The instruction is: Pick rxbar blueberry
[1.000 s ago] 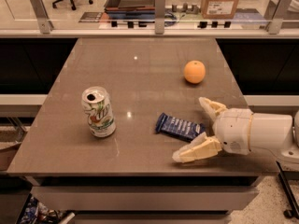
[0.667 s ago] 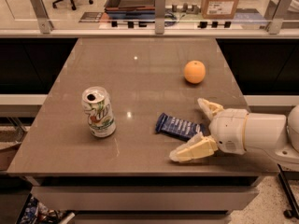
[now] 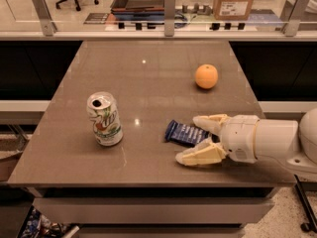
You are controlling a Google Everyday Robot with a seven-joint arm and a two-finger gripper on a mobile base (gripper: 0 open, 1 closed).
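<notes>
Blue rxbar blueberry (image 3: 184, 133) lies partly between the spread fingers (image 3: 200, 155).

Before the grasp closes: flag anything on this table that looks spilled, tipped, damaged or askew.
Nothing stands out. The opened soda can stands upright with no spill, the orange looks whole, and the rxbar blueberry lies flat, one end between the fingers of the open gripper.

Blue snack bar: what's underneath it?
Only the brown table shows beneath the rxbar blueberry, which lies flat. The open tool is at its right side, and the lower finger hides part of the bar's right end.
</notes>
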